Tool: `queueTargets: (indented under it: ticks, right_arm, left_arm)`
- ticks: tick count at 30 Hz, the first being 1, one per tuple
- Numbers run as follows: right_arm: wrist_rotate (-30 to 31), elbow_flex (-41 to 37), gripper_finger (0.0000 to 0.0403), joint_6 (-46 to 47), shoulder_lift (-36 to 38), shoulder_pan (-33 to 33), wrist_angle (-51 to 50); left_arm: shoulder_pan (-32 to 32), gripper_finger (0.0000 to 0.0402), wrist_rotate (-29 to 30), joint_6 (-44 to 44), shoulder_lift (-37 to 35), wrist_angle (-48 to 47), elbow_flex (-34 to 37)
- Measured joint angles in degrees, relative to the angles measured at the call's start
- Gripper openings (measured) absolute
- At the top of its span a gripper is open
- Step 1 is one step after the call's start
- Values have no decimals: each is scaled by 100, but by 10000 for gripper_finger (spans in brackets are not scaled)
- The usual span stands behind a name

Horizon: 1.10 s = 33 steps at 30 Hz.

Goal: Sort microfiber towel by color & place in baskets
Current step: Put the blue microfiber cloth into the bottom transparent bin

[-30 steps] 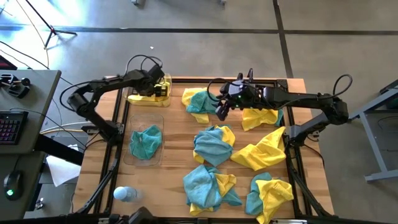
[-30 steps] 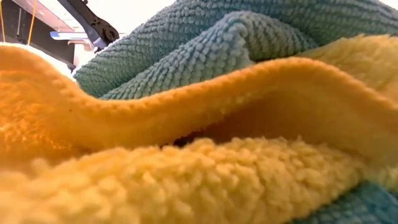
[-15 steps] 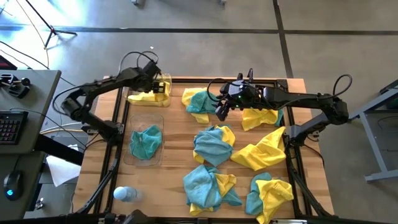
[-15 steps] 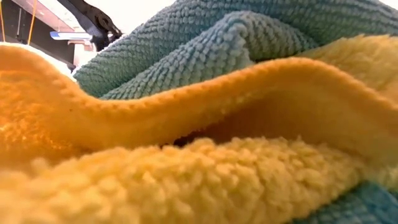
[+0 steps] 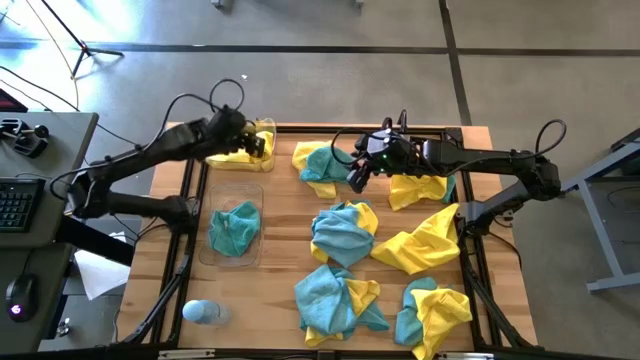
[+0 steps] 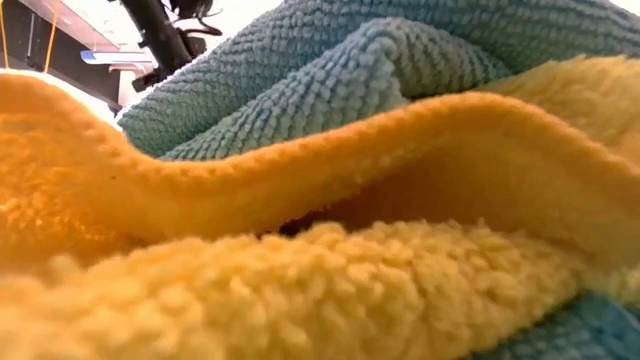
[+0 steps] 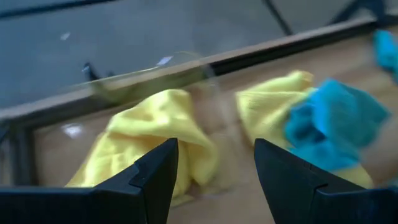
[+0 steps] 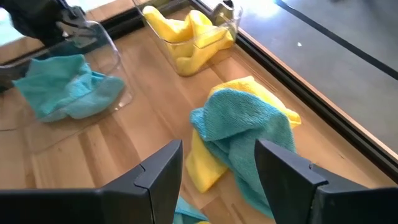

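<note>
**Ana:** Left wrist view first: where does the left gripper (image 7: 214, 180) stand?

**Ben:** Its two dark fingers are spread with nothing between them. Beyond the gap lies a yellow towel (image 7: 155, 134) inside the clear far basket (image 7: 155, 71); the cloth is clear of both jaws.

**Ana:** And from above?

**Ben:** That gripper (image 5: 255, 145) hovers over the same basket (image 5: 262, 160) at the table's far left corner. The near basket (image 5: 250, 195) holds one teal towel (image 5: 234, 228).

**Ana:** The right gripper (image 5: 357, 178)?

**Ben:** Parted and empty too, above the wood just beside a teal-and-yellow towel pair (image 5: 318, 165). In its own wrist view that pair (image 8: 242, 134) lies ahead of the fingers, apart from them.

**Ana:** The rest?

**Ben:** Mixed heaps lie across the tabletop (image 5: 285, 250); a pale bottle (image 5: 200, 312) lies at the near left corner.
</note>
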<state>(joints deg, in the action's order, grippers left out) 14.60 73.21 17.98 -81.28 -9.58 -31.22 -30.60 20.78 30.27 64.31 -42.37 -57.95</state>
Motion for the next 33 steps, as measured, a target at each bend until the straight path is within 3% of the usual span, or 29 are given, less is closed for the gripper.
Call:
queueTargets:
  ticks: [6,10,15,19,23,26,33]
  right_arm:
    - [150,0,195,0,0,0,-111]
    - [145,0,195,0,0,0,-408]
    - [98,0,195,412,0,21,-1723]
    - [414,0,195,615,0,275,-3016]
    - [796,-2,192,589,17,684,-3612]
    - [794,-250,181,469,205,939,-3303]
    - [275,-1780,141,834,1236,1330,-1922]
  left_arm:
    - [1125,200,9,-356,-19,613,0]
    - [1689,200,-154,-1109,-19,1246,0]
    - [2124,200,-85,-1735,13,1878,0]
    - [2269,200,-124,-1528,44,2185,-7]
    - [2465,200,-252,-1280,110,2158,-6]
    - [2757,200,-276,-1347,161,2147,-5]
    - [3625,200,-291,-1463,321,2172,-4]
